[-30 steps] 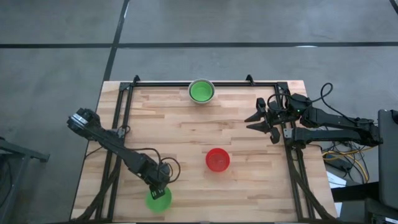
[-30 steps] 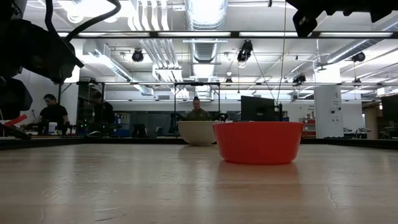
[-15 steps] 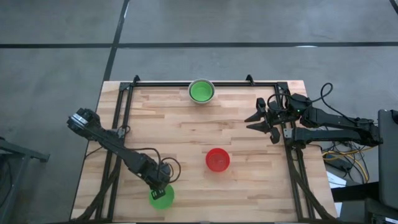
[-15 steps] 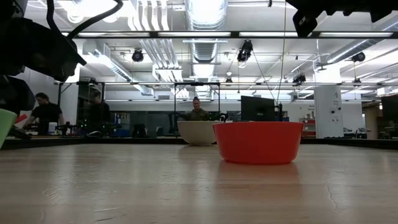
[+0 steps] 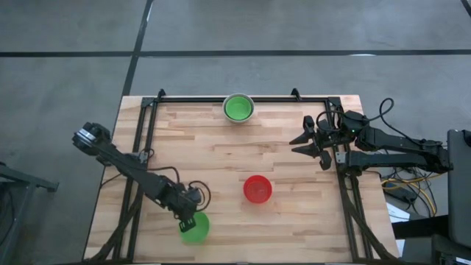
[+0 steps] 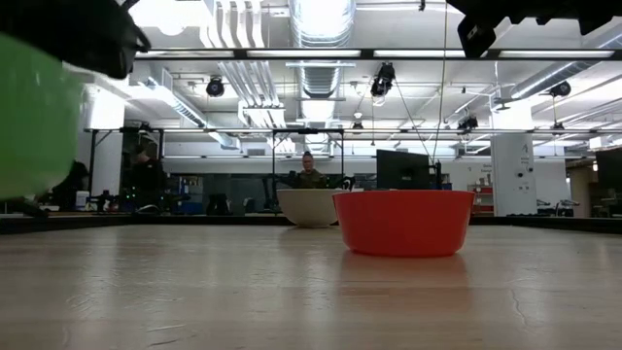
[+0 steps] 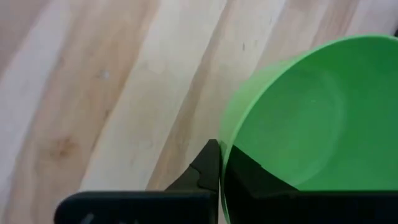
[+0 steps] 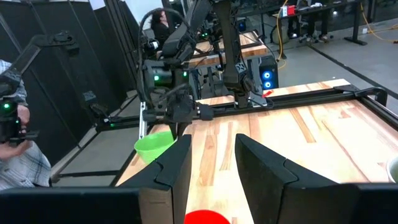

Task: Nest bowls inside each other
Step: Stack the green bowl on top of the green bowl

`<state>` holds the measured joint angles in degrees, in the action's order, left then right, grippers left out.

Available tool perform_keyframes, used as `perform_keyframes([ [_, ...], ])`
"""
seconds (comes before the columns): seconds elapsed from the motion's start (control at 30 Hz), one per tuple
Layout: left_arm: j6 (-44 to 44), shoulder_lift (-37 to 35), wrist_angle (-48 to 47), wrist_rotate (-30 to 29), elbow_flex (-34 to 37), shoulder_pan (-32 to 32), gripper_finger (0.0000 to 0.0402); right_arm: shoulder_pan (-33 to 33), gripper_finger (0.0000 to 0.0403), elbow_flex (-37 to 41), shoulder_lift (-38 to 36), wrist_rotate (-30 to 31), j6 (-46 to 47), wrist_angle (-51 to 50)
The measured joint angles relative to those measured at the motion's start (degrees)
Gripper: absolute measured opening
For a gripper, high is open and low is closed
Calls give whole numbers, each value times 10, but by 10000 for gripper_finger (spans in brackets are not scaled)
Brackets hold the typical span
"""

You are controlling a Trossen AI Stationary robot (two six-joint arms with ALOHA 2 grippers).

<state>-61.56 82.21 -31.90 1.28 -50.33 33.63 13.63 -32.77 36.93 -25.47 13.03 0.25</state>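
High view, left gripper [image 5: 189, 220] clenched on smooth green bowl [image 5: 195, 228] rim, glossy round red bowl [image 5: 257, 188] on planked wooden bench [image 5: 221, 158], right gripper [image 5: 303, 141] released.

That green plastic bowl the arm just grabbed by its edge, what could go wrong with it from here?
The left gripper pinches only the thin rim of the small green plastic bowl, so it could slip or tip. It hangs near the wooden table's front edge, so a drop might roll off. It could also knock the small red plastic bowl.

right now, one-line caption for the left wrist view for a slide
Left gripper shut on the rim of a bright green round plastic bowl above the pale wooden plank tabletop.
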Motion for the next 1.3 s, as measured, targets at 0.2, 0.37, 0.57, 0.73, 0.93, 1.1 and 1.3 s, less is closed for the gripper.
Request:
perform_keyframes([
  [0.2,26,-42,-8,-35,0,-21,9,0,121,0,0,0,-1,0],
  [0.37,78,-77,9,-76,0,-49,5,0,121,0,0,0,-1,0],
  [0.57,131,-121,24,-85,0,-106,9,0,121,0,0,0,-1,0],
  [0.73,186,-148,37,-85,0,-166,7,0,121,0,0,0,-1,0],
  [0.93,206,-160,74,-83,0,-236,9,0,121,0,0,0,0,0],
  [1.1,236,-154,93,-78,-18,-284,8,0,121,0,0,0,0,0],
  [1.3,241,-129,87,-81,-58,-351,6,0,121,0,0,0,-1,0],
])
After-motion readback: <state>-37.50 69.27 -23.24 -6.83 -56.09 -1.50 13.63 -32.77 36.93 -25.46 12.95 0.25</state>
